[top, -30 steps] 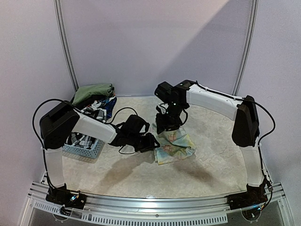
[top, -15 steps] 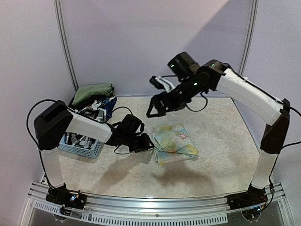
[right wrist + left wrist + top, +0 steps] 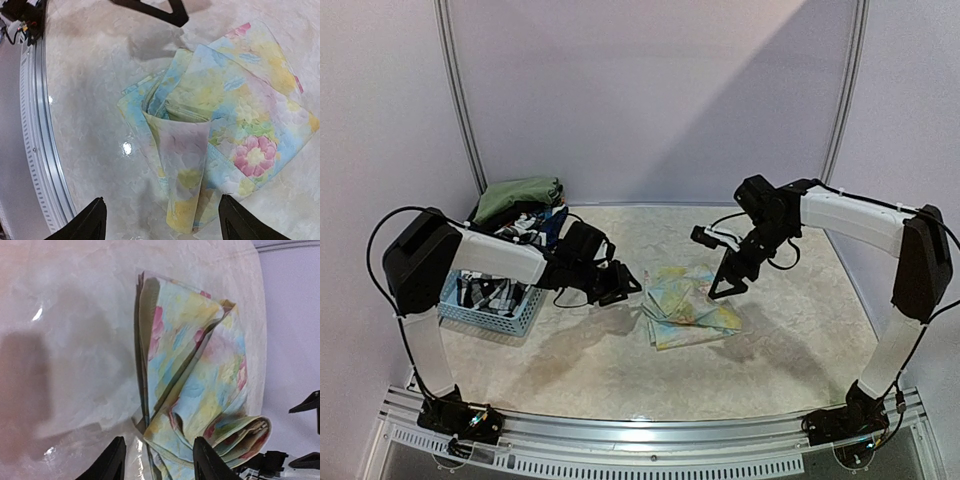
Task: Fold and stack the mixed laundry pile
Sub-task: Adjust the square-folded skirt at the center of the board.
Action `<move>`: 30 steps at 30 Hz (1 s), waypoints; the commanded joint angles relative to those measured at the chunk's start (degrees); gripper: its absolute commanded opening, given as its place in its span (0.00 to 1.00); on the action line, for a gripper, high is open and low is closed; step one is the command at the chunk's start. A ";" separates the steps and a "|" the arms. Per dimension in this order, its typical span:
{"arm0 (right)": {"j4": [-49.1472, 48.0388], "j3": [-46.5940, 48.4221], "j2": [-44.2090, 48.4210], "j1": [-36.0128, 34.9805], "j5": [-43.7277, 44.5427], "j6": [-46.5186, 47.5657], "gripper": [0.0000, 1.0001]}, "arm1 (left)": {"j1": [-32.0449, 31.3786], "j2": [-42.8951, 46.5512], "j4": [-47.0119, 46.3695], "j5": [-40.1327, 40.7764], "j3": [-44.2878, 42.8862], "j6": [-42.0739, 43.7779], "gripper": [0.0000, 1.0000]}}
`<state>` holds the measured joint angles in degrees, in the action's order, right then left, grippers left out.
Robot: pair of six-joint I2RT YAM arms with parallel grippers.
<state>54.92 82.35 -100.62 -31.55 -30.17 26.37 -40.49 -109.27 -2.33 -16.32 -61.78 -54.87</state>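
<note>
The pale floral cloth (image 3: 685,308) lies folded on the table, its layered edges showing in the left wrist view (image 3: 200,385) and the right wrist view (image 3: 225,125). My left gripper (image 3: 620,285) hovers open at the cloth's left edge, with nothing held between its fingers (image 3: 160,465). My right gripper (image 3: 725,280) hangs open just above the cloth's right side, its jaws wide and empty (image 3: 167,225). The rest of the mixed laundry pile sits at the back left: an olive-green piece (image 3: 518,195), a checked shirt (image 3: 515,235) and a dark blue piece (image 3: 556,222).
A light blue perforated basket (image 3: 495,305) stands at the left under the left arm. The metal front rail (image 3: 30,125) runs along the table's near edge. Purple walls close the back and sides.
The right arm rose a little and moved right to hover over the cloth's right side, jaws now wide. The left gripper drew back and left a little. The cloth lies folded.
</note>
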 commanded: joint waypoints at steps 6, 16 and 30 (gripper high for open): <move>-7.48 -2.88 -2.73 -6.02 6.27 9.22 0.75 | 1.38 -5.29 -10.78 -12.03 -0.90 -9.24 0.46; -12.45 -6.99 -3.74 -9.57 14.25 9.11 0.67 | 1.05 -6.51 -12.77 -14.51 1.34 -10.45 0.44; -13.34 -6.97 0.41 -10.12 20.55 7.42 0.70 | 0.76 -4.24 -7.09 -11.71 3.07 -7.23 0.43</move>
<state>42.57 75.88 -103.09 -41.25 -13.78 34.35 -39.38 -115.02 -11.53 -28.99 -59.59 -63.83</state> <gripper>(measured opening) 0.681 0.434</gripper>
